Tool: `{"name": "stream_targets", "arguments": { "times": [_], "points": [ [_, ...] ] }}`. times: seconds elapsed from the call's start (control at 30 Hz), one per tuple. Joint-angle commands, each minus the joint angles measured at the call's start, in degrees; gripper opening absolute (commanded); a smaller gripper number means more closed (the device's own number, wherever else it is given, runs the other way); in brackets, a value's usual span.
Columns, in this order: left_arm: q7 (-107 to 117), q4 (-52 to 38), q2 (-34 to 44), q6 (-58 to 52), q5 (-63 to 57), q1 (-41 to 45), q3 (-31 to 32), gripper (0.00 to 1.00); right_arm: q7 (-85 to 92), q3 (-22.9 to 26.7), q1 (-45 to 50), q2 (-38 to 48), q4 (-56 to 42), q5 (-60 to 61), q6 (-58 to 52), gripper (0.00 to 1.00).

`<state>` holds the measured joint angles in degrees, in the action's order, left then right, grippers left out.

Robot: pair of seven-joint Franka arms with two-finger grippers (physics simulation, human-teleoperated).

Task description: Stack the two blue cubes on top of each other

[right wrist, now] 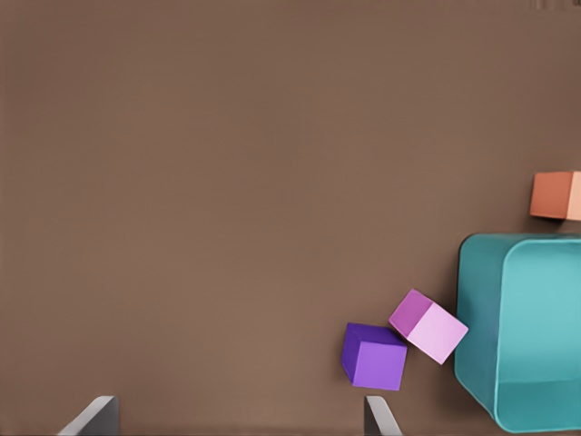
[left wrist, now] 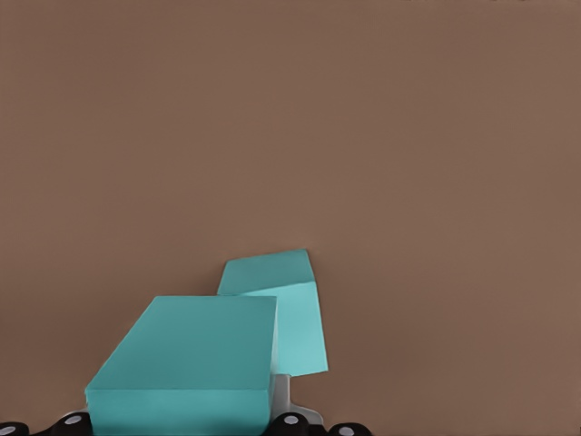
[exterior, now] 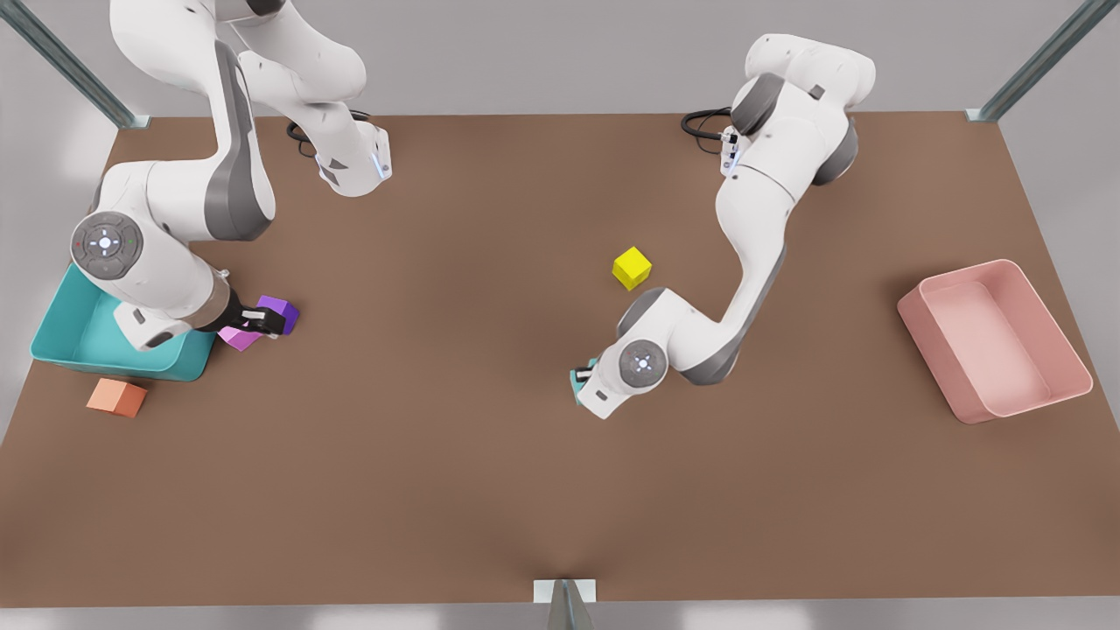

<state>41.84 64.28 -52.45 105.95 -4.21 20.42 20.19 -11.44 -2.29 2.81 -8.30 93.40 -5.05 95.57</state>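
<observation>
On the table (exterior: 490,490) we see a bin (exterior: 61,346) at the front view's left. A lone cube (exterior: 116,398) lies in front of it. Beside it two cubes touch, the nearer cube (exterior: 238,337) and the farther cube (exterior: 282,311), at the right claw (exterior: 267,322). A middle cube (exterior: 632,267) sits mid-table, and a tray (exterior: 914,319) at the right. The left claw (exterior: 584,378) holds a gripped cube (left wrist: 191,354) just before its twin cube (left wrist: 290,318).

The left gripper (exterior: 580,383) is low at the table near the middle, its arm bent down; whether its fingers are apart I cannot tell; the right gripper (exterior: 267,322) hangs at the front view's left, fingers (right wrist: 91,418) spread apart.
</observation>
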Motion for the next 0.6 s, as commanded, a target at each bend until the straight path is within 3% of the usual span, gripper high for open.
{"name": "stream_targets", "arguments": {
  "times": [0.0, 0.2, 0.23, 0.27, 0.57],
  "points": [
    [14.15, 0.06, -0.19, 2.16, 0.61, 0.24, 0.02, 0.43, 4.85, 0.00, 0.00, 0.04, 0.03, 0.04, -0.03, 1.00],
    [14.15, -0.03, -1.34, 3.04, 0.78, 0.50, 0.29, 0.46, 3.80, 0.00, 0.00, -0.05, 0.29, 0.04, -0.12, 1.00],
    [14.15, -0.03, -1.34, 3.12, 0.78, 0.50, 0.29, 0.63, 3.71, 0.00, 0.00, -0.05, 0.29, 0.04, -0.12, 1.00],
    [14.06, -0.12, -1.43, 3.12, 0.78, 0.50, 0.29, 1.00, 3.71, 0.00, 0.00, -0.05, 0.29, 0.04, -0.03, 1.00],
    [14.15, -0.03, 0.33, -0.20, 0.96, -0.29, 0.37, 1.00, 3.71, 0.09, -0.09, -0.05, 0.29, 0.04, -0.64, 1.00]
  ]
}}
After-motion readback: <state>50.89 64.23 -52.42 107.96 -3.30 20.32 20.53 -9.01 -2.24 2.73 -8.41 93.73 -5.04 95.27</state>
